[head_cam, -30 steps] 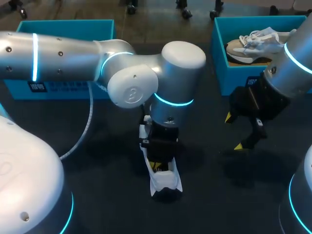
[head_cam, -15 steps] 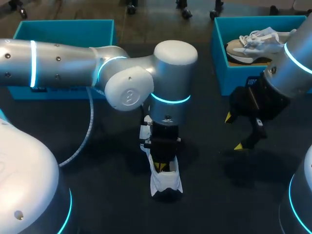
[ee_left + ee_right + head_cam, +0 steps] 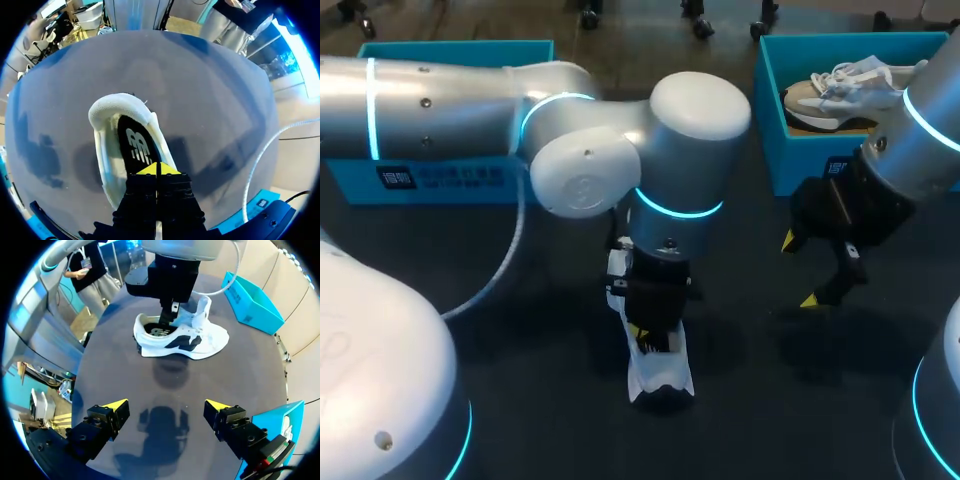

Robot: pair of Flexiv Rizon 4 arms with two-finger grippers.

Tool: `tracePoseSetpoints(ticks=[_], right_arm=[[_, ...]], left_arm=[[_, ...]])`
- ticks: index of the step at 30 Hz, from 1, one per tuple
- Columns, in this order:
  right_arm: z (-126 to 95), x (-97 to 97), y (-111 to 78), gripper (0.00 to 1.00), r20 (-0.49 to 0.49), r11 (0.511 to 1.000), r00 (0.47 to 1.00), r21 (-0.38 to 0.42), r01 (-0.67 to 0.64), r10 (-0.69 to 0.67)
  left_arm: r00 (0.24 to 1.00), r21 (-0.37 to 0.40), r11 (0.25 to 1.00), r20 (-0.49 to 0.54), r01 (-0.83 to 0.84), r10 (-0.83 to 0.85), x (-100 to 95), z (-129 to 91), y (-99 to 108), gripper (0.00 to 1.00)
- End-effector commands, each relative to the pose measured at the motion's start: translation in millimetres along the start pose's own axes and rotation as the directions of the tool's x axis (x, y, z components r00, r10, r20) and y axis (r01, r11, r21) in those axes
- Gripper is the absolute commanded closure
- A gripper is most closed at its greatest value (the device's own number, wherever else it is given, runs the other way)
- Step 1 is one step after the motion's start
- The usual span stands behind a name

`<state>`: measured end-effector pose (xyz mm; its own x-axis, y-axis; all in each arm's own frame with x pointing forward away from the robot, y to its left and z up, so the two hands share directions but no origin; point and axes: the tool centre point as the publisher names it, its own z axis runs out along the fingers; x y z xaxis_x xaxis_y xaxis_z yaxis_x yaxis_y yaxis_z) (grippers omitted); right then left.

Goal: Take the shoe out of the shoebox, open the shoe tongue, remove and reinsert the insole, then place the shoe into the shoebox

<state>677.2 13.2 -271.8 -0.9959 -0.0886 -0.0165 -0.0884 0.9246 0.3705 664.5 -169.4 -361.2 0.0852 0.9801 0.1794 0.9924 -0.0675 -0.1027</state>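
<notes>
Left arm's upper joints swung slightly, tips rose a little: my left pincer (image 3: pixel 156 169) is pressed together on the black foam insole (image 3: pixel 137 147) of the white mesh sneaker (image 3: pixel 660 378), which sits mid-counter (image 3: pixel 550 420), heel toward the near edge. Right pincer (image 3: pixel 166 405) is spread, well apart.

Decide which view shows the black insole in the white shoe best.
The left wrist view: it looks down into the shoe, so the insole shows along its length, ahead of the left gripper. The right wrist view shows only a dark sliver in the shoe's opening; in the head view the left arm hides it.
</notes>
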Motion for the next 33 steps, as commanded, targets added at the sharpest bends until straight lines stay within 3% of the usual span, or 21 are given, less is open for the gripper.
tracePoseSetpoints(ticks=[1, 10, 19, 23, 27, 33], right_arm=[[0.9, 0.9, 0.1, 0.0, 0.002, 1.0, 1.0, 0.002, -0.001, 0.001], [0.9, 0.9, 0.1, 0.0, 0.002, 1.0, 1.0, 0.002, -0.001, 0.001], [0.9, 0.9, 0.1, 0.0, 0.002, 1.0, 1.0, 0.002, -0.001, 0.001], [0.9, 0.9, 0.1, 0.0, 0.002, 1.0, 1.0, 0.002, -0.001, 0.001], [0.9, 0.9, 0.1, 0.0, 0.002, 1.0, 1.0, 0.002, -0.001, 0.001], [0.9, 0.9, 0.1, 0.0, 0.002, 1.0, 1.0, 0.002, -0.001, 0.001]], left_arm=[[0.998, 0.016, 1.0, -0.064, 0.014, -0.013, -10.7, 7.0, 9.2, 1.0], [0.992, 0.023, 0.997, -0.107, 0.076, -0.073, -1.7, 29.0, 17.7, 1.0], [0.99, 0.008, 0.996, -0.113, 0.084, -0.082, 5.7, 41.9, 12.6, 1.0], [0.994, 0.013, 0.996, -0.073, 0.084, -0.082, 6.1, 52.2, 10.5, 1.0], [0.997, 0.072, 0.995, -0.003, 0.072, -0.072, 4.9, 58.6, 8.6, 1.0], [0.99, 0.061, 0.992, 0.08, 0.114, -0.119, -3.2, 63.5, 3.2, 1.0]])
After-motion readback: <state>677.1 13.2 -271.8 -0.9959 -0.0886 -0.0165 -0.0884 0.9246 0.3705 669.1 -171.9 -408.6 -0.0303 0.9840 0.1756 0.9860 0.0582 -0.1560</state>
